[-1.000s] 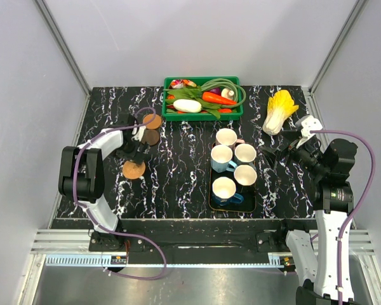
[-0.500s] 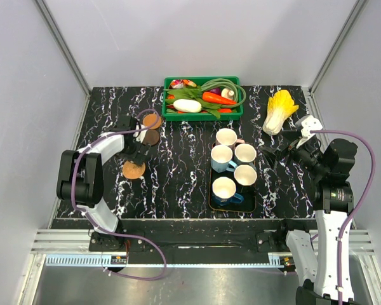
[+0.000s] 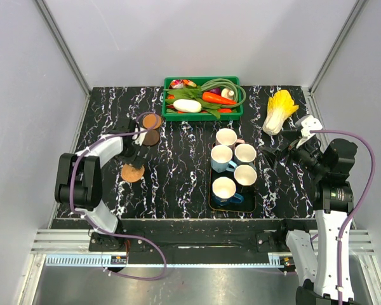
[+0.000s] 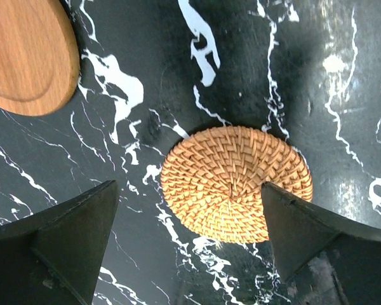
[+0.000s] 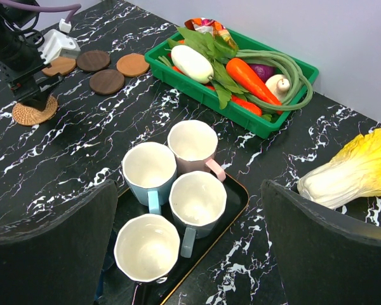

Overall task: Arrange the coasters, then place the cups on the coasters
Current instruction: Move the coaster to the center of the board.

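Shifted slightly toward the table's (image 3: 178, 168) near edge over the past second, the left gripper (image 4: 189, 186) hangs with its fingers spread wide above a woven coaster (image 4: 236, 184). The woven coaster lies flat between the fingers, with a wooden coaster (image 4: 25, 57) off to one side. Three more coasters (image 5: 106, 81) sit just beyond that tool, while the right gripper (image 3: 271, 154), fingers likewise wide apart and holding nothing, faces five cups (image 3: 226, 189) clustered on a black tray (image 5: 240, 192) just ahead of it.
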`<state>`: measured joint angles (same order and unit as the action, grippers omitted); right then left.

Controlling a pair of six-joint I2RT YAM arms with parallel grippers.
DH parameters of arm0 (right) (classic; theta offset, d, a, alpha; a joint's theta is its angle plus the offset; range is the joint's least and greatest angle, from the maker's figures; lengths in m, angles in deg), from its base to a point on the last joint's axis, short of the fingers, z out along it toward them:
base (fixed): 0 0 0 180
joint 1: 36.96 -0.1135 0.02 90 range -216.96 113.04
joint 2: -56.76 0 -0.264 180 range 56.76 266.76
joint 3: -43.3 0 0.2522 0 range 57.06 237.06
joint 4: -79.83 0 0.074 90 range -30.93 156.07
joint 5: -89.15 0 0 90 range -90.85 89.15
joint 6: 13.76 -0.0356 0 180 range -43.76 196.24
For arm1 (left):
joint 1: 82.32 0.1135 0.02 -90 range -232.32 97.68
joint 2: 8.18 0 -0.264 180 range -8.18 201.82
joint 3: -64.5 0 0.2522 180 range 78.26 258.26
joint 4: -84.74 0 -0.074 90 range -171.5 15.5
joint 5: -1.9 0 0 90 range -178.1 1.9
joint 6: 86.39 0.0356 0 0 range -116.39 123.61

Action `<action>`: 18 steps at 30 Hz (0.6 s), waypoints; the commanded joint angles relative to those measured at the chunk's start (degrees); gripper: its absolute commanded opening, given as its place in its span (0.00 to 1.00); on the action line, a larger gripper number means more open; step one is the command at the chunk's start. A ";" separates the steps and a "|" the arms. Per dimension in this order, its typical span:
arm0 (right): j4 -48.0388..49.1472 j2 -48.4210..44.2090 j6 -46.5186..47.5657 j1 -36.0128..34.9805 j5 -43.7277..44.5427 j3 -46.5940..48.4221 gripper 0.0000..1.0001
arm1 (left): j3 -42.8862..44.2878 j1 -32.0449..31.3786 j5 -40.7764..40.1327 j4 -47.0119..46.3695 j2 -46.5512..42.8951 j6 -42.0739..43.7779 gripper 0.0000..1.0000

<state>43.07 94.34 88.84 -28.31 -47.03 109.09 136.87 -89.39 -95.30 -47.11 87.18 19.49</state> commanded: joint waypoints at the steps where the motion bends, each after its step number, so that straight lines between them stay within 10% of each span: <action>1: 1.03 0.30 -0.47 0.23 -1.02 0.35 1.00 | -0.69 0.13 1.40 1.29 -4.64 0.65 0.99; 11: 0.68 7.23 -7.14 -1.95 -5.42 8.24 1.00 | 8.00 4.07 -0.62 1.03 -8.95 -4.71 0.99; 18: -4.85 25.93 -2.06 -19.96 7.75 25.03 1.00 | 13.37 13.91 11.93 4.98 -10.18 -6.65 0.99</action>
<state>40.38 111.71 84.34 -40.60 -46.76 125.50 146.51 -80.41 -91.46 -43.79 79.59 15.16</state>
